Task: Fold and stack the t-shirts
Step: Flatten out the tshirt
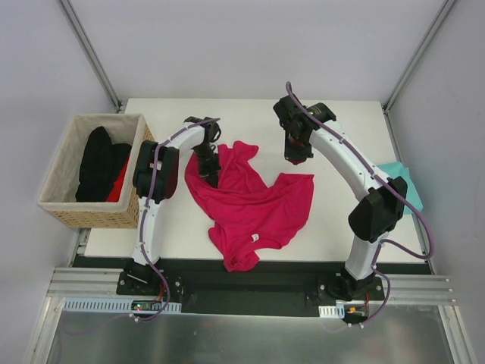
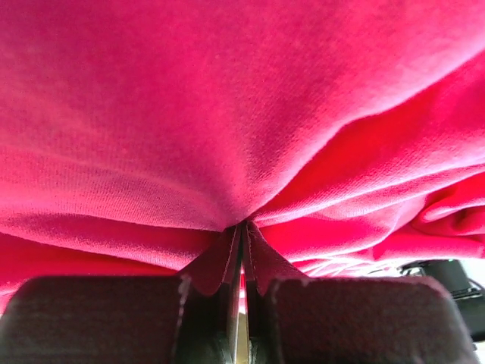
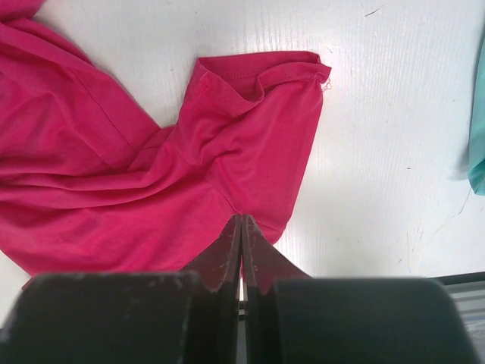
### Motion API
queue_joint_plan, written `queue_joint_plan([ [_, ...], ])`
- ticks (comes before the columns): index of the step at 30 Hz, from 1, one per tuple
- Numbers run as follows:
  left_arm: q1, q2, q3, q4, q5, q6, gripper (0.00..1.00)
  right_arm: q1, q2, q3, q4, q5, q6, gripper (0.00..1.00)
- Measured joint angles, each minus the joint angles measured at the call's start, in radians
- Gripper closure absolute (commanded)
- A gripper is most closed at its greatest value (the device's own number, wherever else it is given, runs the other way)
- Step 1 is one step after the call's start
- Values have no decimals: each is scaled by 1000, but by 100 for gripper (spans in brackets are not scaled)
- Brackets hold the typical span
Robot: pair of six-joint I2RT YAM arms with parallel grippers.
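The crimson-pink t-shirt (image 1: 254, 205) lies crumpled across the middle of the white table (image 1: 341, 121), its small white neck label (image 1: 255, 238) toward the near edge. My left gripper (image 1: 210, 178) sits at the shirt's left side. In the left wrist view its jaws (image 2: 241, 225) are shut on a gathered pinch of the pink cloth (image 2: 227, 114), which fills the frame. My right gripper (image 1: 296, 158) hovers over the shirt's far right sleeve (image 3: 250, 114), shut (image 3: 241, 218) with nothing in it. The teal t-shirt (image 1: 398, 180) lies at the table's right edge.
A woven wicker basket (image 1: 68, 205) stands off the table's left side, holding dark and red cloth (image 1: 102, 163). The teal cloth (image 3: 477, 152) shows at the right margin of the right wrist view. Metal frame posts (image 1: 91, 53) rise at the far corners.
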Motion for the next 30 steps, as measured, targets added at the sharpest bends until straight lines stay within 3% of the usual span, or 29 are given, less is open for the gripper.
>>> queue_joint_plan([
  [10, -1, -18, -20, 18, 0, -55, 100, -13, 0, 0, 2, -22, -25, 99],
  [16, -2, 13, 82, 40, 0, -55, 71, -19, 1, 0, 2, -30, -33, 99],
  [30, 19, 113, 410, 18, 10, -38, 73, -30, 8, 0, 3, -35, -25, 99],
])
